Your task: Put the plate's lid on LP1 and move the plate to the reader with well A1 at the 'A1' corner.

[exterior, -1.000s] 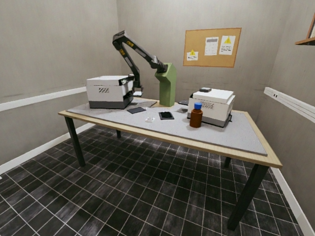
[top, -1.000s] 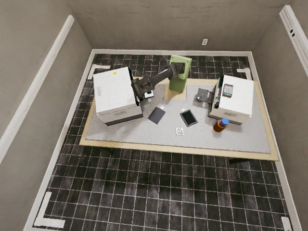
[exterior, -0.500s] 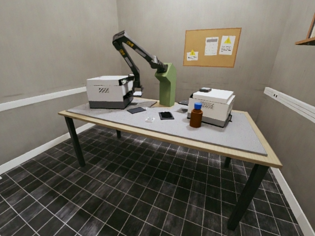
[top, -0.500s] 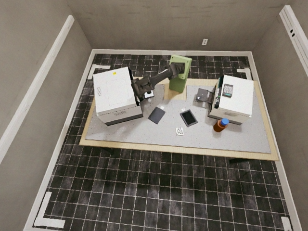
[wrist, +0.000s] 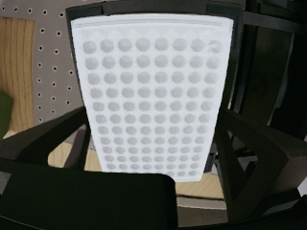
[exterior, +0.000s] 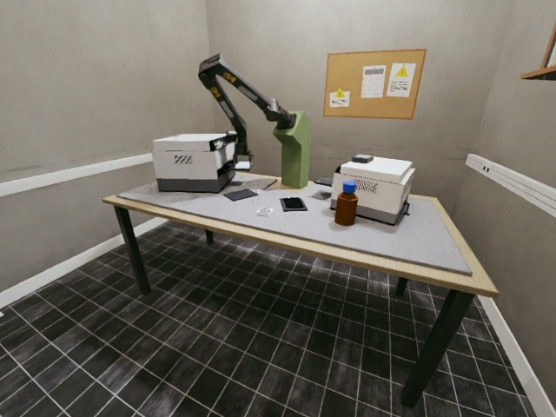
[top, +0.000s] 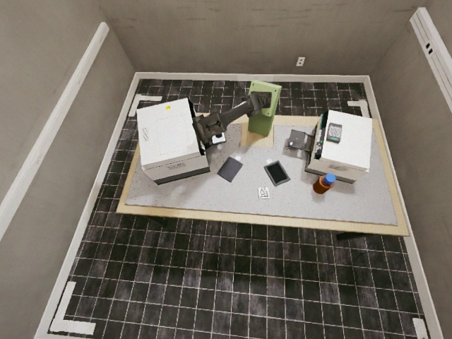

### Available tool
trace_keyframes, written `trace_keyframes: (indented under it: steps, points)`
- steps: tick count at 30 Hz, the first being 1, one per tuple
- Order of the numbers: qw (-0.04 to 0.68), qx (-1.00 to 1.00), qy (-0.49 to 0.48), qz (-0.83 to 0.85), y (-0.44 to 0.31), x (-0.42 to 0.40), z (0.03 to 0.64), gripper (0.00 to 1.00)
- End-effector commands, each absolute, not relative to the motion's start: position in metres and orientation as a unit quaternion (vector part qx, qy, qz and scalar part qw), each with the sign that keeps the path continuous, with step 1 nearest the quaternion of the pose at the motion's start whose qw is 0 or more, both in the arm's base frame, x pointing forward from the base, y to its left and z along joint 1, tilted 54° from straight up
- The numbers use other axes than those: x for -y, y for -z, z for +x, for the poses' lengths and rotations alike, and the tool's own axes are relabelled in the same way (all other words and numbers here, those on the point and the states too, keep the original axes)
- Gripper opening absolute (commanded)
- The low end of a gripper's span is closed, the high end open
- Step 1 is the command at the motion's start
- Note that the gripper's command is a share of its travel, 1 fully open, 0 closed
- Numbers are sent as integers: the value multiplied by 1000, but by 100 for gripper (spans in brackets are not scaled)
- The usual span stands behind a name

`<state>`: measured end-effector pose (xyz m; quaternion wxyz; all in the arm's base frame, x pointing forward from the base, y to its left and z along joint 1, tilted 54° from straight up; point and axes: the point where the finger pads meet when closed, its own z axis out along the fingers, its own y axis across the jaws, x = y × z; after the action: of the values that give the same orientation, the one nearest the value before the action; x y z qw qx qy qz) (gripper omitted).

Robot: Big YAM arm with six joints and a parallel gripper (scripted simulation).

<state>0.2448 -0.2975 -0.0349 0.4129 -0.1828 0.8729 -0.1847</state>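
1 capped bottle [top: 323, 183] [exterior: 346, 204] stands beside the right-hand white machine [top: 342, 142] [exterior: 373, 190].

No visible change — then to now.
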Motion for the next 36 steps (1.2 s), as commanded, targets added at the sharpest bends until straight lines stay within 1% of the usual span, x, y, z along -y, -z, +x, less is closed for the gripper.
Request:
trace_keyframes:
  steps: [1,36]
  points:
    - [414,-860,199,-222,35,305,267,86]
    - [416,-852,210,-238,31,310,277,86]
